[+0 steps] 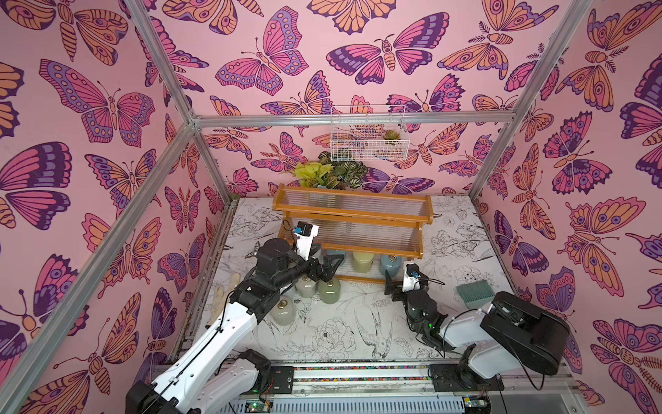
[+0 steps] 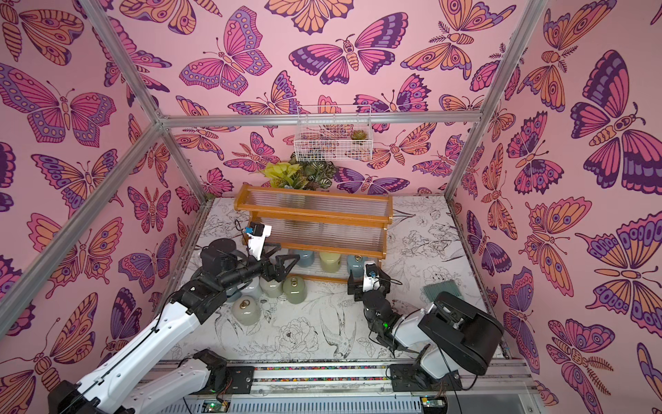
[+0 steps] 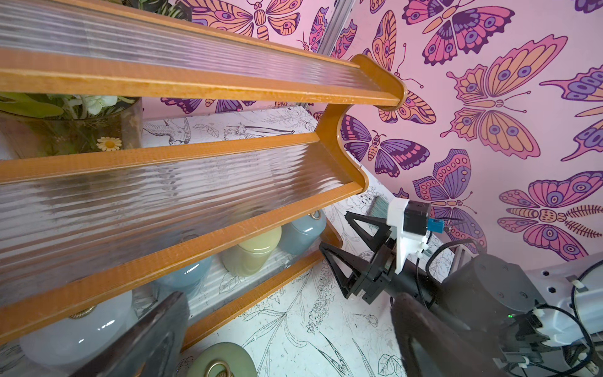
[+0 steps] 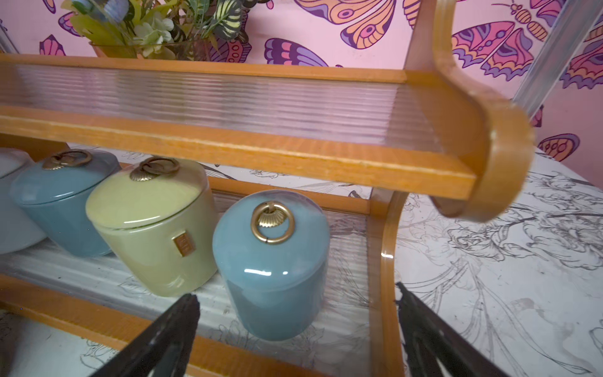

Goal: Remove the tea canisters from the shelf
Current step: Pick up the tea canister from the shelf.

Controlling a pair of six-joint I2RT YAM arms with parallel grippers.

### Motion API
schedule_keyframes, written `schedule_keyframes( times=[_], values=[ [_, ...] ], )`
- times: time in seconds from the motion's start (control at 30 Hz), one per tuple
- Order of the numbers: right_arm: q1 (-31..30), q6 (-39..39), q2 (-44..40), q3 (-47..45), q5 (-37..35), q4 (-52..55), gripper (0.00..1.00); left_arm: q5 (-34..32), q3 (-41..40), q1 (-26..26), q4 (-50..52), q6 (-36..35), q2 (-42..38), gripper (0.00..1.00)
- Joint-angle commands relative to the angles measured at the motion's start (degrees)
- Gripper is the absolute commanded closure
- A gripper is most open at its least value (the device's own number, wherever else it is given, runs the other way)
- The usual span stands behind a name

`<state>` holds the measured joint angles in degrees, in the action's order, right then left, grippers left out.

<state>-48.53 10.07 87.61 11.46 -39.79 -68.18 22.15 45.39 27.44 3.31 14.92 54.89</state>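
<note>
Right wrist view: a blue-grey canister (image 4: 270, 261) stands upright at the right end of the shelf's (image 4: 248, 156) bottom tier, with a yellow-green canister (image 4: 153, 225) just beside it. The right gripper (image 4: 295, 292) is moving in front, jaws wide, holding nothing. In a top view, other canisters (image 1: 329, 291) stand on the table (image 1: 447, 251) before the shelf, near the left gripper (image 1: 324, 267), which is likewise wide and empty.
</note>
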Motion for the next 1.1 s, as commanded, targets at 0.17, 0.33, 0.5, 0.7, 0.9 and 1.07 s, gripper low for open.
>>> schedule_keyframes(
  times=[0.17, 0.33, 0.5, 0.7, 0.9, 1.07],
  values=[
    [0.8, -1.2, 11.6, 2.6, 2.9, -13.4, 0.02, 0.7, 0.1, 0.3, -1.1, -1.7, -0.2, 0.0],
    [1.1, -1.6, 14.9, 5.2, 3.5, -13.5, 0.02, 0.0, 0.5, 0.3, -0.1, -1.8, -1.0, 0.0],
    [1.7, -1.5, 16.3, 7.0, 3.3, -13.5, 0.01, -0.5, 0.7, 0.2, 1.1, -2.2, -2.2, 0.0],
    [3.1, -0.7, 17.1, 7.6, 2.9, -13.6, 0.0, -0.8, 0.5, 0.3, 1.2, -2.0, -3.0, 0.0],
    [4.1, 0.0, 18.4, 8.5, 3.6, -13.5, 0.0, -0.9, 0.5, 0.3, 1.3, -1.9, -3.0, 0.0],
    [4.5, 1.1, 19.8, 9.5, 2.7, -13.6, 0.0, -1.0, 0.3, 0.3, 1.3, -2.0, -3.1, 0.0]
  ],
)
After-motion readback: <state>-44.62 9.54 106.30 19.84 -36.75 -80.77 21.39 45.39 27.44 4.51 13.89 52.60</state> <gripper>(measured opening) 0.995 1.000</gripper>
